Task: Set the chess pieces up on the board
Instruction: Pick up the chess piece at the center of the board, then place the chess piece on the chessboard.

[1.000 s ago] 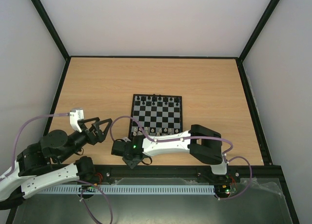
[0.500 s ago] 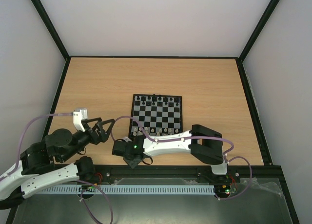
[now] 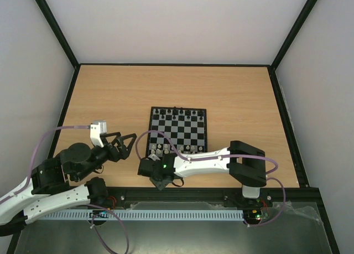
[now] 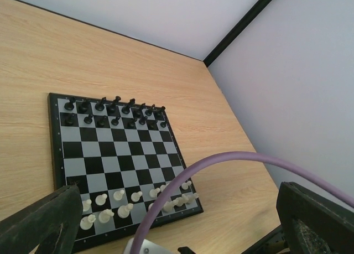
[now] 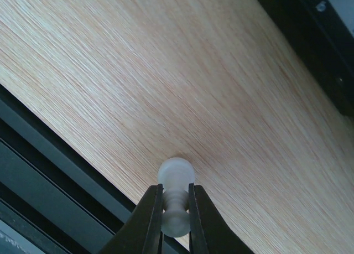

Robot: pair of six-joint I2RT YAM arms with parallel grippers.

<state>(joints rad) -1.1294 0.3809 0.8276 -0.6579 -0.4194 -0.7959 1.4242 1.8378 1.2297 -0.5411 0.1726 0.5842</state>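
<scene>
The board [image 3: 182, 133] lies mid-table, with several white chess pieces [image 3: 166, 149] on its near rows. The left wrist view shows the same board [image 4: 110, 154] and white pieces [image 4: 119, 201] from a slant. My right gripper [image 5: 176, 196] is shut on one translucent white chess piece [image 5: 176, 174], pinched at its waist with its round head pointing back toward the gripper, just above the wood by the table's near edge. In the top view that gripper [image 3: 160, 181] sits below the board's near-left corner. My left gripper [image 3: 124, 143] hangs open left of the board, holding nothing.
Black chessmen [image 3: 177, 111] fill the board's far rows. A purple cable [image 4: 221, 160] arcs across the left wrist view, over the board's near-right corner. The black frame rail [image 5: 50, 176] runs along the table's near edge, close under the held piece.
The right wrist has slid to the right along the near edge. The left gripper has moved right, closer to the board, still open.
</scene>
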